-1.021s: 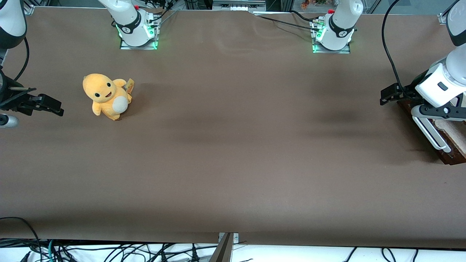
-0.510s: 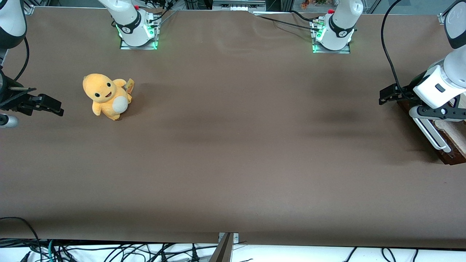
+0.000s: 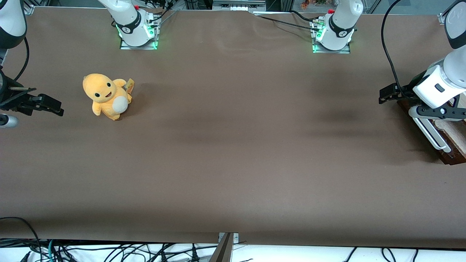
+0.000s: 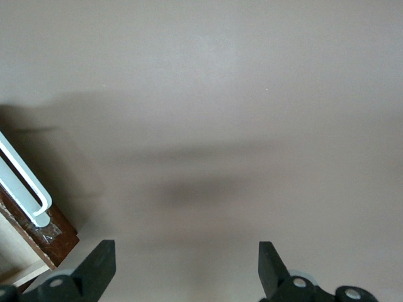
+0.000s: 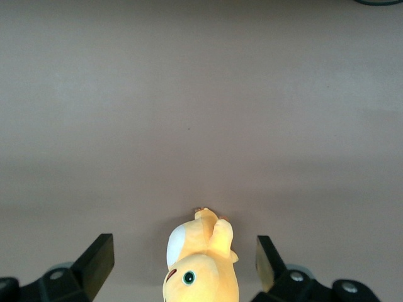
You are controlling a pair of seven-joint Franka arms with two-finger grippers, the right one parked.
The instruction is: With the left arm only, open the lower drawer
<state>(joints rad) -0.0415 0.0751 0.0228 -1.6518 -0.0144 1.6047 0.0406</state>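
Brown cloth covers the whole long table, and most of it carries nothing. Going from the parked arm's end toward the working arm's end, the first thing is a small orange plush toy; it sits well apart from the gripper and, as I judge, has no part in this task.

At the working arm's end is the left arm, held high over the table edge. Its gripper hangs above bare cloth with the two fingers spread wide and holding nothing. I think they are wide because the handle must pass between them.

The lower drawer lies just beside the gripper, at the very end of the table, and is partly hidden under the wrist in the front view. In the wrist view one dark brown corner of it shows beside one finger, with a pale strip of the inside next to it. So the drawer seems to be pulled out at least a little; how far I cannot tell.

The white bar handle runs along the drawer front, and its rounded end is near the gripper but apart from it. The fingers do not enclose it, so, in my judgement, no pull is possible at this moment.
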